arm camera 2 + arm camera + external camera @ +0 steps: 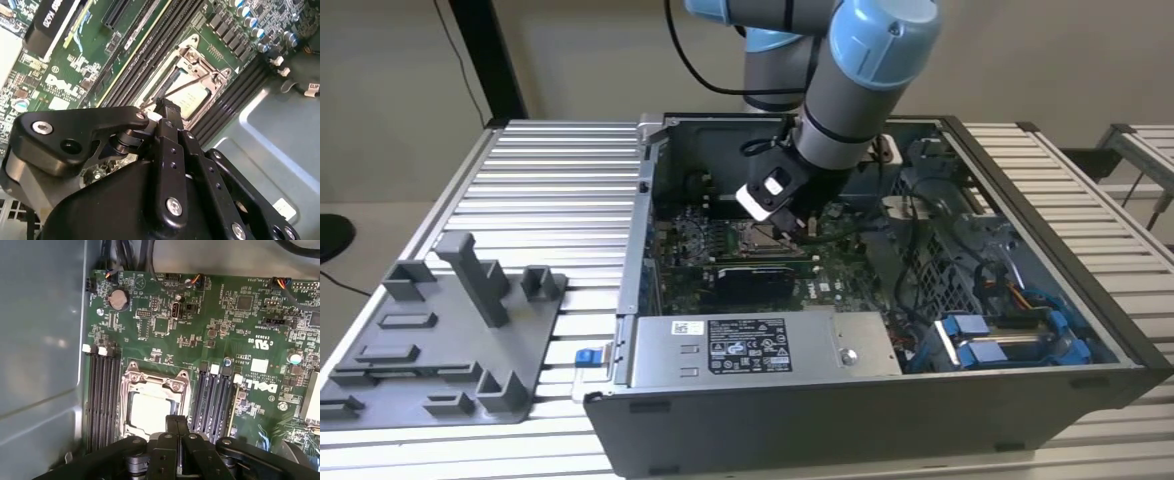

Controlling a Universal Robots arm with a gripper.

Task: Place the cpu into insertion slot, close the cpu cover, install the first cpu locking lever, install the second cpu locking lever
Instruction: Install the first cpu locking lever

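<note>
Inside the open computer case, the insertion slot [754,238] sits on the green board. The cpu [150,410] lies in it, silver face up, also seen in the second wrist view [194,99]. The silvery cpu cover [156,382] lies down around the chip. A thin locking lever rod [185,86] slants across the chip, lifted off the socket. My gripper [177,421] hangs just over the socket's edge with its fingers shut and nothing between them. Its tip [167,105] is close to the lever's free end; I cannot tell whether they touch. In the exterior view the gripper [787,222] is right above the socket.
Black memory slots [102,400] flank the socket on both sides. The grey case wall [40,365] rises close by. A power supply [761,345] stands at the case front, with cables [961,250] and blue drive bays [987,345] beside it. A grey fixture tray [440,330] lies outside the case.
</note>
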